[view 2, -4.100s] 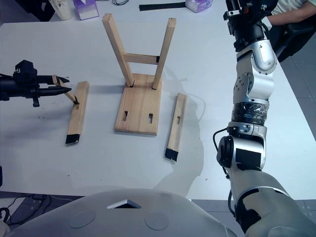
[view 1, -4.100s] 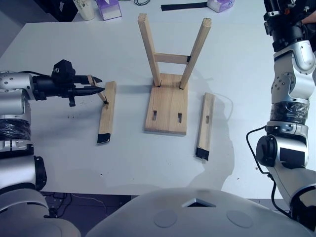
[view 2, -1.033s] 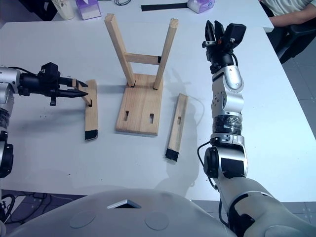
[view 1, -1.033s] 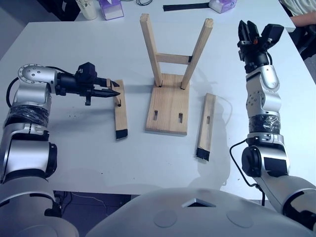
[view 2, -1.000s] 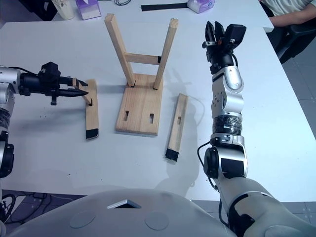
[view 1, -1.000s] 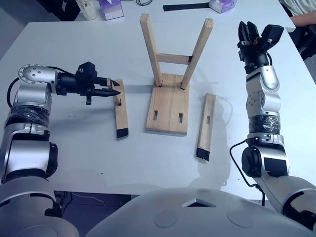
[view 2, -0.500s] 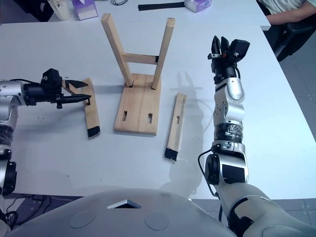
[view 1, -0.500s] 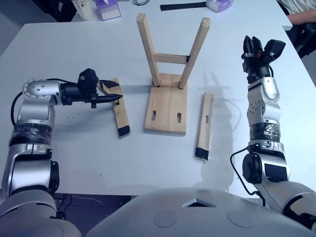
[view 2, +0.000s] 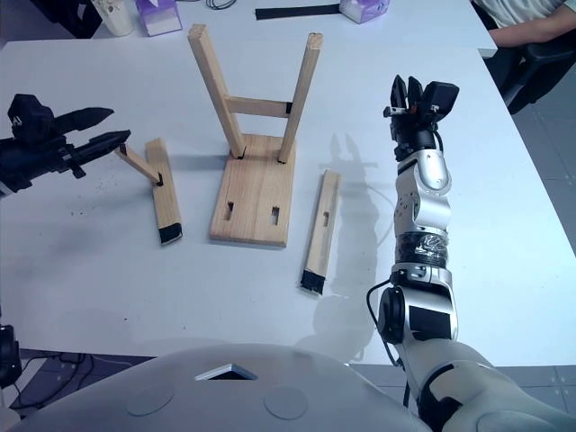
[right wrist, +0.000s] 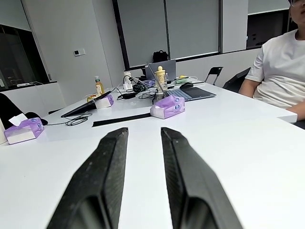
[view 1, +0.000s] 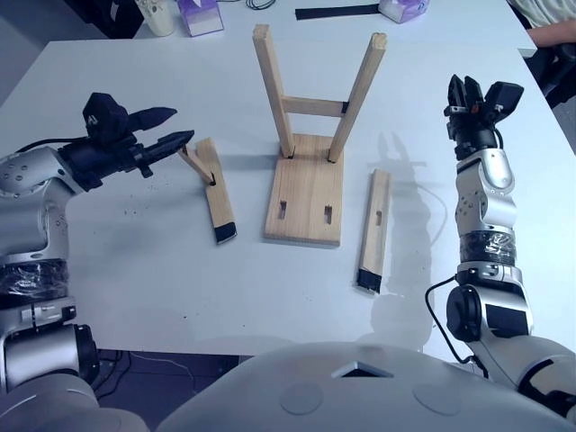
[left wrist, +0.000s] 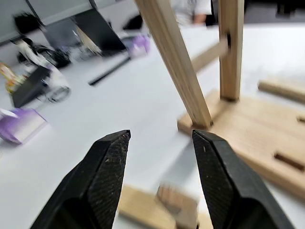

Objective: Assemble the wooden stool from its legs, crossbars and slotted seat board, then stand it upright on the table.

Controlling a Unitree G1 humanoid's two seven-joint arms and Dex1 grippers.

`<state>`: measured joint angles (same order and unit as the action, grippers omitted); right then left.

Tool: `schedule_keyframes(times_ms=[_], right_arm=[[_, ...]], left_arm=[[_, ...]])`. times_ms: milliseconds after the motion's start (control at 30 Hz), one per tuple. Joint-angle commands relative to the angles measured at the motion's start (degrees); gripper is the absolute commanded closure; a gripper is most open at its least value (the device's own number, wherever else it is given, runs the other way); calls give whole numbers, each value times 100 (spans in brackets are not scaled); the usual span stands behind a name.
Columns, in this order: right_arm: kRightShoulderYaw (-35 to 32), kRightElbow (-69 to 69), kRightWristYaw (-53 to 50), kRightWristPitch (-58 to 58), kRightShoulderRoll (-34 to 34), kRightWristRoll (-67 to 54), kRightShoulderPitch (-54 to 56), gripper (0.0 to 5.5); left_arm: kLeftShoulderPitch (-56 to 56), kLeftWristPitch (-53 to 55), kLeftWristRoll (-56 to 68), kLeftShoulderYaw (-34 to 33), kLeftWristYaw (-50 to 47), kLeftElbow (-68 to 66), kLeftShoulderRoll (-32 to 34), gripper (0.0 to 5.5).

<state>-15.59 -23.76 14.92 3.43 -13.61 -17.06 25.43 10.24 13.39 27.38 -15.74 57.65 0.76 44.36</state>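
The slotted seat board [view 1: 302,202] lies flat mid-table. Two legs [view 1: 273,90] stand in its far slots, joined by a crossbar [view 1: 312,106]. Left of the board lies a loose leg [view 1: 217,194] with a short crossbar [view 1: 192,160] sticking out of it at a slant. Another loose leg [view 1: 374,229] lies right of the board. My left gripper [view 1: 180,124] hangs open just left of that slanted crossbar, holding nothing; in the left wrist view its fingers [left wrist: 107,171] frame that crossbar's end. My right gripper [view 1: 463,85] is raised over the table's right side, open and empty.
Along the far edge stand a white bottle [view 1: 157,13], two purple tissue boxes [view 1: 198,13] [view 1: 402,9] and a black strip [view 1: 335,12]. Bare white tabletop [view 1: 135,270] spreads in front of the parts and to both sides.
My left gripper has let go of the slanted crossbar, opened, and drawn back up and to the left. The left loose leg stays flat. My right arm moved down.
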Motion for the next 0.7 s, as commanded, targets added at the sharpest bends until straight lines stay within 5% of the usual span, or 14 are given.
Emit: schedule_keyframes(times_ms=[33,333,700], right_arm=[[3,-28,68,-161,-186,55,25,424],[170,-47,45,-178,-74,110,164,424],[184,-99,-10,-136,-2,94,202,424]], left_arm=[[-473,623,542,-377,-961,1265,-510,308],[-136,879,-141,-26,-4668,1988,-2841,308],[616,816,-379,-473,-5685,1987,-3013,308]])
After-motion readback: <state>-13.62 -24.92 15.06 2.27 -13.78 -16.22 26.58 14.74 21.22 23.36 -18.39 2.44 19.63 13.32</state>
